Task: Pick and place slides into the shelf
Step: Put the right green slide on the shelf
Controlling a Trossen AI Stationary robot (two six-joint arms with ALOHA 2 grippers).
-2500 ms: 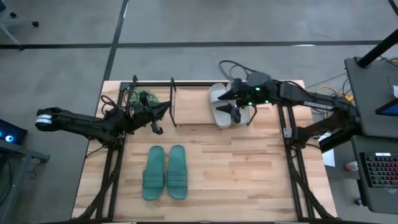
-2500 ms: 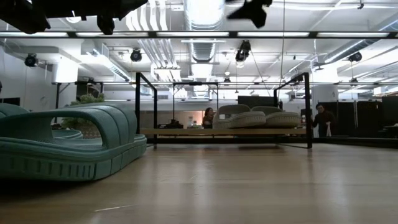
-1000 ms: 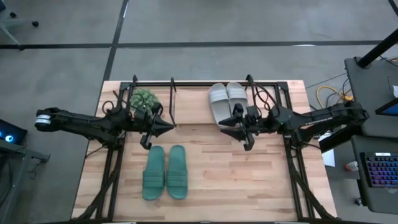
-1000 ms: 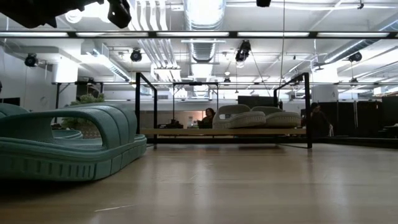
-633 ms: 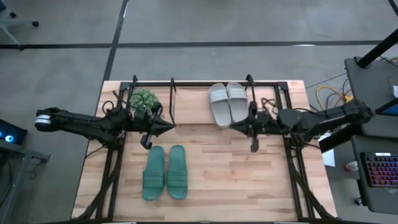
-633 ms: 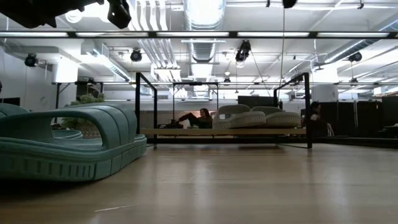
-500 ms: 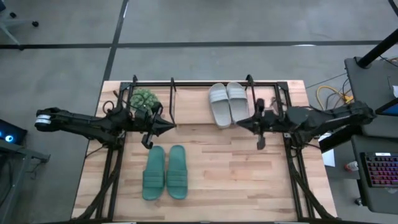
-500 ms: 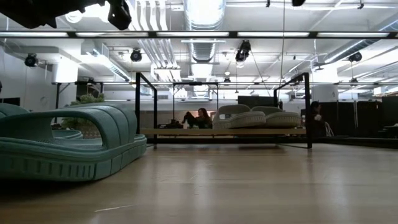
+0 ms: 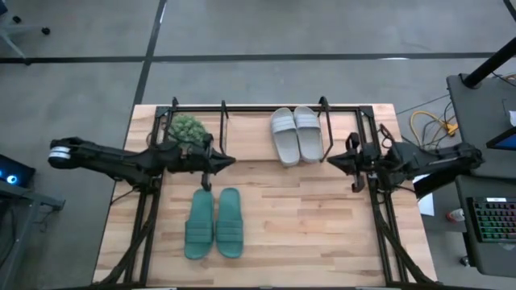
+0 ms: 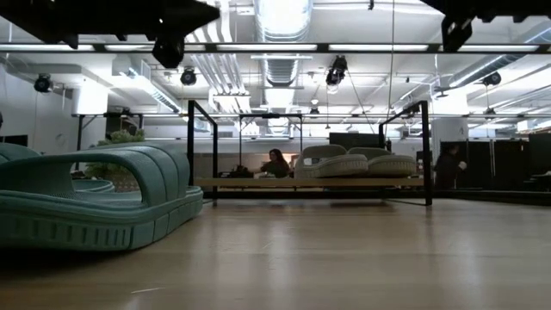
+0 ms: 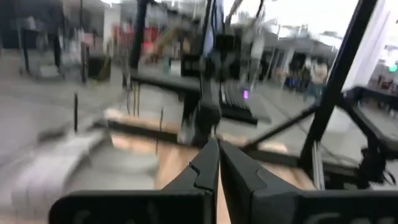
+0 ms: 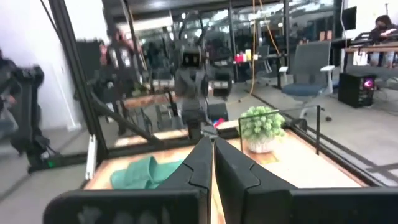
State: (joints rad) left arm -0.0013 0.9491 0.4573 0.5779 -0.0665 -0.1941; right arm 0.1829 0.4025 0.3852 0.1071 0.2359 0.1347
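Note:
Two teal-green slides (image 9: 215, 223) lie side by side, soles down, on the table's near left; they also show in the low view (image 10: 95, 207) and the right wrist view (image 12: 146, 171). Two pale grey-white slides (image 9: 297, 134) rest soles down on the wooden base of the black wire shelf (image 9: 242, 153), at its right part, as the low view (image 10: 353, 162) also shows. My left gripper (image 9: 232, 161) is shut and empty, above the table just beyond the teal pair. My right gripper (image 9: 330, 159) is shut and empty, right of the pale pair.
A small green potted plant (image 9: 187, 127) stands at the shelf's left end. The shelf's black uprights (image 10: 191, 151) rise along the table's far side. The arms' frames run down both table sides. Bare wood lies between the teal slides and the right edge.
My right gripper has drawn back from the pale slides toward the table's right edge, and has closed, empty. My left gripper has shifted a little toward the right, above the far ends of the teal slides. The slides have not moved.

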